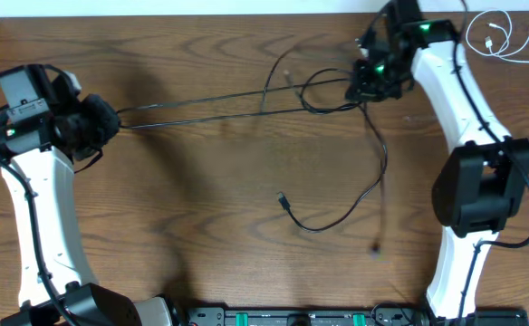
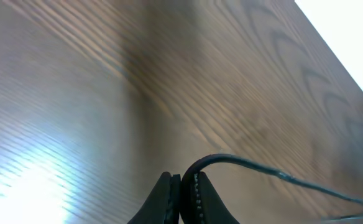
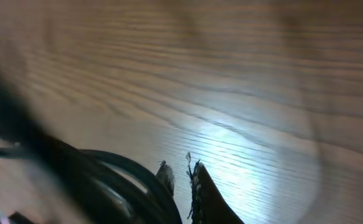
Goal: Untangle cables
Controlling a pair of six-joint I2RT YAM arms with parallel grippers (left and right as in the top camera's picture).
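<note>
Step in hand: pull-apart of the black bundle, both arms engaged.

Left end effector [image 2: 180,182]: fingers pressed together, clamped on one of the black cables [image 1: 228,107]. In the wrist view the strand arches out of the pinch and runs off to the side above the surface [image 2: 76,93].

Right end effector [image 3: 181,171]: fingertips drawn together, only a sliver between the tips. Dark strands curl just beside one finger. The view is blurred, so I cannot tell whether any strand is caught between the pads.

Layout from overhead: two black strands run nearly straight and close together from the left end effector across to the right one. Small loops bunch up just short of the right end effector. From that bunch one strand trails toward the near edge. Another curves round to a free plug end [image 1: 283,196] lying mid-surface. The white cord [image 1: 498,38] sits coiled at the far right corner, well apart from the black ones.

Judgement: partway through. The white cord looks separated, while the black strands cross in the loops by the right arm.

Next move calls for a confirmed right-side hold. After that, open the loops rather than pull harder, because more tension on cords this thin would likely tighten the crossing. Working the free plug end back through looks the safer route.
</note>
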